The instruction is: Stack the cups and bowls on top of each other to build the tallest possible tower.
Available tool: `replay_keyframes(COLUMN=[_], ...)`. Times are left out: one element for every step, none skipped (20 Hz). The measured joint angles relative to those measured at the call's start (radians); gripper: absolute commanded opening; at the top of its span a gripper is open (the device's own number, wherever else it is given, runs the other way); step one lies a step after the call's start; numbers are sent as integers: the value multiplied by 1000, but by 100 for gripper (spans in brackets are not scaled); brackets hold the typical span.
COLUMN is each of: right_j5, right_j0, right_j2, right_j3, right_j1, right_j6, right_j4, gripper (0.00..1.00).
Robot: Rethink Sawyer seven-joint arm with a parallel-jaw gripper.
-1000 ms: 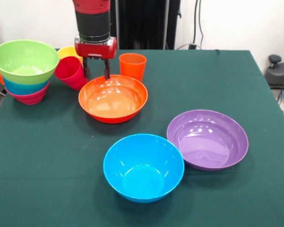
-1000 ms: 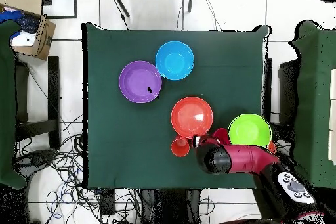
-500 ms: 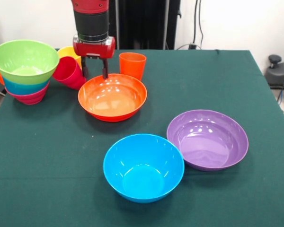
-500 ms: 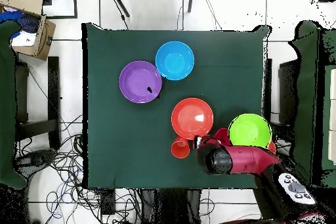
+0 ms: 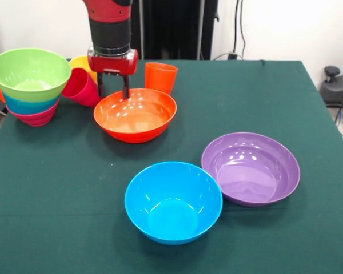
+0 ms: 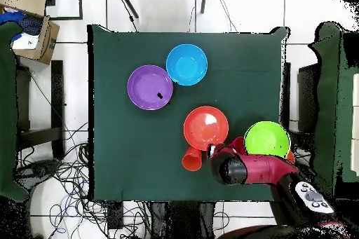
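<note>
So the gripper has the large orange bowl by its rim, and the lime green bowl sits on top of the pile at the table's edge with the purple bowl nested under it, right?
Not quite. The purple bowl lies alone on the cloth beside the blue bowl, as the front view shows. The rest holds: the gripper straddles the large orange bowl's rim, and the lime green bowl tops the pile.

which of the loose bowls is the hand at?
The orange bowl: the hand stands at its far rim, one finger each side. The blue bowl and purple bowl sit nearer the camera, untouched.
</note>
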Motion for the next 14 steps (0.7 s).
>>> replay_keyframes(right_j5=[-6,-23,-28,-32,-44,-48,-55,-58,-66,-75,-83,-85,-88,-93], right_j0=[4,16,19,21,28,31,35,37,42,46,50,51,52,55], right_j2=[-5,-21,-25,-28,-38,-41,-49,-51,-60,-68,-75,-76,-78,-83], right_j3=[-4,-15,-17,-19,-25,-27,-32,-34,-41,-46,-50,-51,-52,-54], right_j1=[6,22,27,30,40,44,54,58,72,78,84,85,86,87], right_j6=[0,0,0,0,0,0,0,0,0,0,0,0,0,0], right_j4=[0,0,0,0,0,0,0,0,0,0,0,1,1,0], gripper=[100,100,100,100,100,100,100,100,100,100,0,0,0,0])
